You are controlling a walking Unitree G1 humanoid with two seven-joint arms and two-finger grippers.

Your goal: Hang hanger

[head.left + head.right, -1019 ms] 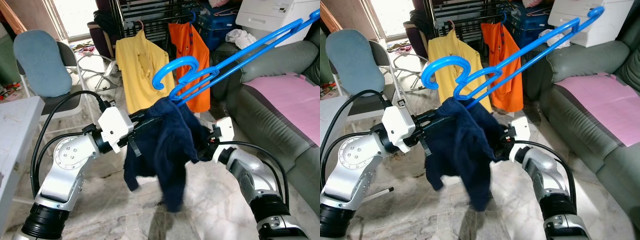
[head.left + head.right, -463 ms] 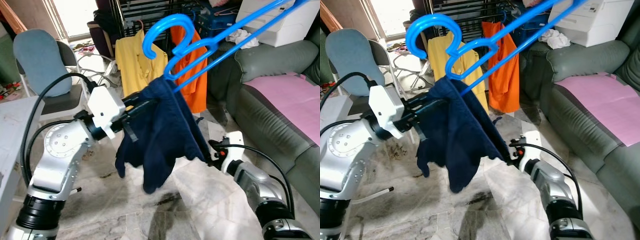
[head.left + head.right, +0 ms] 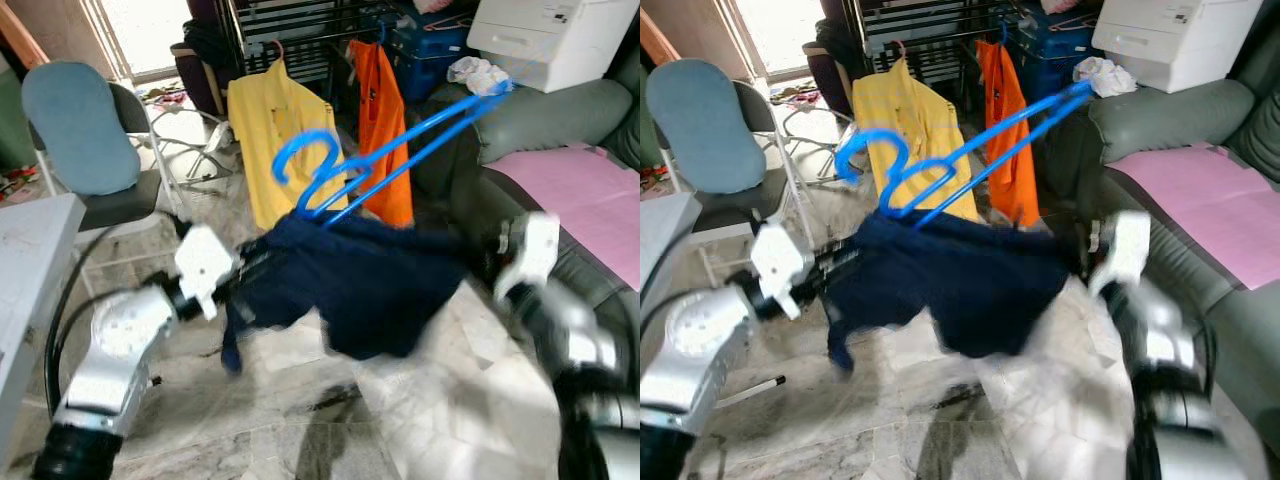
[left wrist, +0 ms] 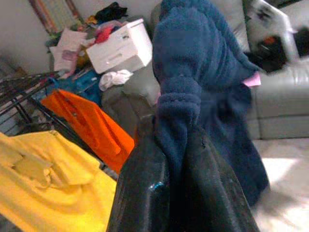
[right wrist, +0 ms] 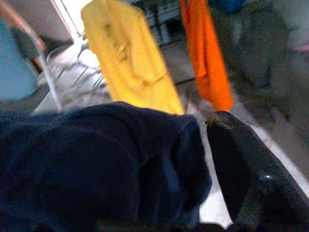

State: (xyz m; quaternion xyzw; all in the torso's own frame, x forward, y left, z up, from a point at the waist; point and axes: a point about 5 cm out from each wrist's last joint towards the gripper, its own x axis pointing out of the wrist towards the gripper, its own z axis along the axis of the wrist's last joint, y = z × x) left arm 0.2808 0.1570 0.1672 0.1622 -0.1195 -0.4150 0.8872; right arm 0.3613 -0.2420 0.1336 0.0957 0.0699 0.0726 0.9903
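- Blue hanger (image 3: pixel 385 150): lay tilted above the navy garment (image 3: pixel 365 285), hook end at the near left, long arm running up and to the far right toward the sofa (image 3: pixel 560 110); its lower part met the top edge of the garment.
- Navy garment: stretched roughly level between the two arms, sagging in the middle above the marble floor (image 3: pixel 300 400) (much of this area was motion-blurred).
- Left gripper (image 4: pixel 181 145): both black fingers (image 4: pixel 145 193) pressed together on a bunched fold of the navy garment, at the garment's left end.
- Right gripper (image 5: pixel 212 159): at the garment's right end; one black finger (image 5: pixel 246 179) showed a gap to the cloth, but whether the pair was closed on it cannot be told.
- Background: a yellow shirt (image 3: pixel 265 130) and an orange shirt (image 3: pixel 385 130) hung on a dark rack (image 3: pixel 290 30) at the far side.
- A chair with a blue-grey back (image 3: pixel 70 125) stood at the far left.
- A white box (image 3: pixel 550 40) rested above the sofa at the far right.
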